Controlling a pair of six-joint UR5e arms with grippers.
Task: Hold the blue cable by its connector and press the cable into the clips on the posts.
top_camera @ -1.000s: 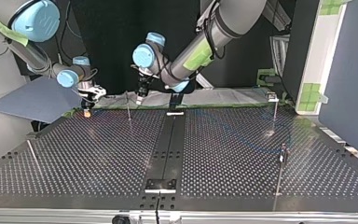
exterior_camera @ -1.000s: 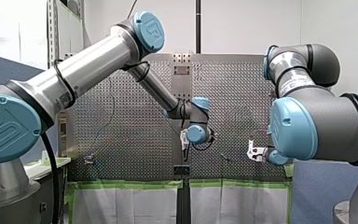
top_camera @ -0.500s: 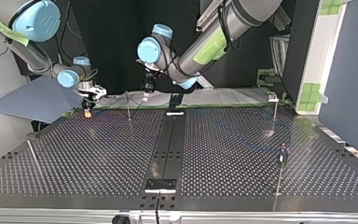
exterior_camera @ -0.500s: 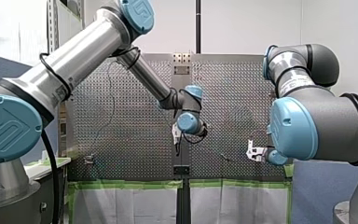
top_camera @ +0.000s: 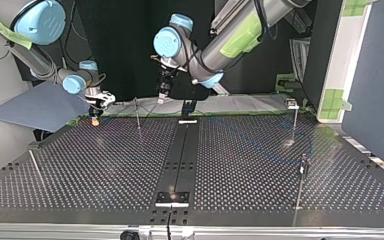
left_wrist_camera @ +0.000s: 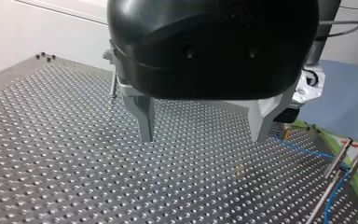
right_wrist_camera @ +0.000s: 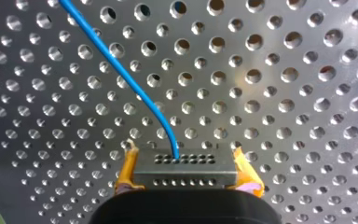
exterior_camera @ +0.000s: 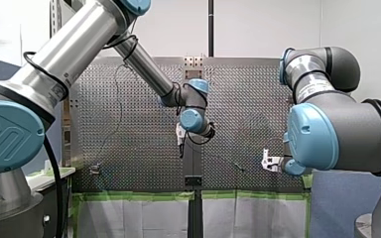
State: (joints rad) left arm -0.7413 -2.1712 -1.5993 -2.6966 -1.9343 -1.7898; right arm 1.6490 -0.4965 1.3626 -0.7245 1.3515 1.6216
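Right gripper [right_wrist_camera: 184,156] clamped on the connector [right_wrist_camera: 185,175]; left gripper [left_wrist_camera: 203,139] wide and empty.
The connector sits between yellow pads [right_wrist_camera: 126,170] over the perforated table [right_wrist_camera: 284,93], and the blue cable [right_wrist_camera: 121,70] runs from it ahead across the holes. The left gripper hangs above the table with metal fingers [left_wrist_camera: 144,116] spread; beside it the cable reaches thin posts [left_wrist_camera: 338,161].

Over the last second my left gripper [exterior_camera: 181,148] has risen steadily higher above the worktop [top_camera: 240,170]. It has drifted toward the front view's left, and in the top view it has shifted a little toward the right.
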